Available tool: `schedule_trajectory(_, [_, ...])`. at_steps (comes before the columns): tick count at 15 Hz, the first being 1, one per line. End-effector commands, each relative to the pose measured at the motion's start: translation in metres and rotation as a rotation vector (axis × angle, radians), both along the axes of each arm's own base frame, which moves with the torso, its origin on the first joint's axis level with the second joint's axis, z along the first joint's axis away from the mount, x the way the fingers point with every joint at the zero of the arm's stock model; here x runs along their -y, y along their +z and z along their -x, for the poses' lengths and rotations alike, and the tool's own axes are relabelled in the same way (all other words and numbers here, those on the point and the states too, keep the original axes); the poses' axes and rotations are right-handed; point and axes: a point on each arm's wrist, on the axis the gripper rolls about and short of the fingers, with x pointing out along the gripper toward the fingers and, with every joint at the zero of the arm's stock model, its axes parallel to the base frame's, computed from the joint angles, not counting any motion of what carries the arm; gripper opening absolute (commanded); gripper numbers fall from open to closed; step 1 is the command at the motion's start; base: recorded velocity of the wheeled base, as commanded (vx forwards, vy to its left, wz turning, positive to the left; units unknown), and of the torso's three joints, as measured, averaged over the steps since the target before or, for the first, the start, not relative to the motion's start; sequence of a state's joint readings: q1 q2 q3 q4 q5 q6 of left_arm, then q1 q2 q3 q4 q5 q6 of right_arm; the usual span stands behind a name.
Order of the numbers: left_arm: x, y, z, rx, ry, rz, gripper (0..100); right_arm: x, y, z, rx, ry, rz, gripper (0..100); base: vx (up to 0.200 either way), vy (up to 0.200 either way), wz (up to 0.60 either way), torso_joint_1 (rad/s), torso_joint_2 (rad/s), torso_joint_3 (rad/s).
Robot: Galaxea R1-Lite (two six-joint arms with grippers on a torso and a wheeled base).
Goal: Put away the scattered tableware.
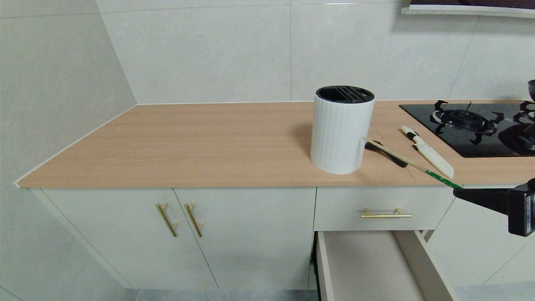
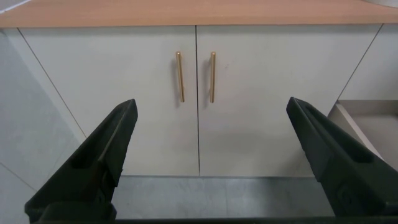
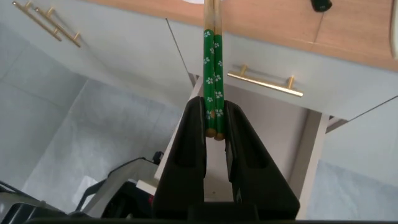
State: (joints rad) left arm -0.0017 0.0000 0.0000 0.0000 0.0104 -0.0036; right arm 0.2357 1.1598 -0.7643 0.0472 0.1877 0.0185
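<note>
My right gripper (image 1: 459,190) (image 3: 214,124) is shut on a pair of chopsticks (image 1: 411,164) (image 3: 211,56) by their green flowered ends, just off the counter's front edge. The chopsticks' bare wooden tips point toward the white ribbed utensil holder (image 1: 340,129) with its black slotted top. A white knife (image 1: 428,152) and a black-handled utensil (image 1: 386,153) lie on the wooden counter (image 1: 209,142) right of the holder. My left gripper (image 2: 211,162) is open, low in front of the cabinet doors (image 2: 196,93).
A drawer (image 1: 368,267) (image 3: 298,155) stands pulled out below the counter, under a shut drawer with a brass handle (image 1: 385,215). A black gas hob (image 1: 476,125) occupies the counter's right end. Tiled walls bound the back and left.
</note>
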Motion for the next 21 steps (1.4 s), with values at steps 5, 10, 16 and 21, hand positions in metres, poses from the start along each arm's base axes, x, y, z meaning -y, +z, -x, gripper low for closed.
schedule_trajectory(5, [0.000,0.000,0.000,0.000,0.000,0.001,100,-0.001,0.000,0.009,-0.017,0.037,0.029,0,0.000,0.000,0.00,0.000,0.00,0.000])
schedule_trajectory(10, [0.000,0.000,0.000,0.000,0.000,0.001,100,-0.009,-0.009,0.019,-0.097,0.149,0.081,0,0.000,0.000,0.00,0.000,0.00,0.000])
schedule_trajectory(16, [0.000,0.000,0.000,0.000,0.000,0.001,100,-0.014,-0.016,0.016,-0.142,0.174,0.101,0,0.000,0.000,0.00,0.000,0.00,0.000])
schedule_trajectory(21, [0.000,0.000,0.000,0.000,0.000,0.001,100,-0.015,-0.021,0.012,-0.166,0.171,0.111,0,0.000,0.000,0.00,-0.084,0.20,0.114])
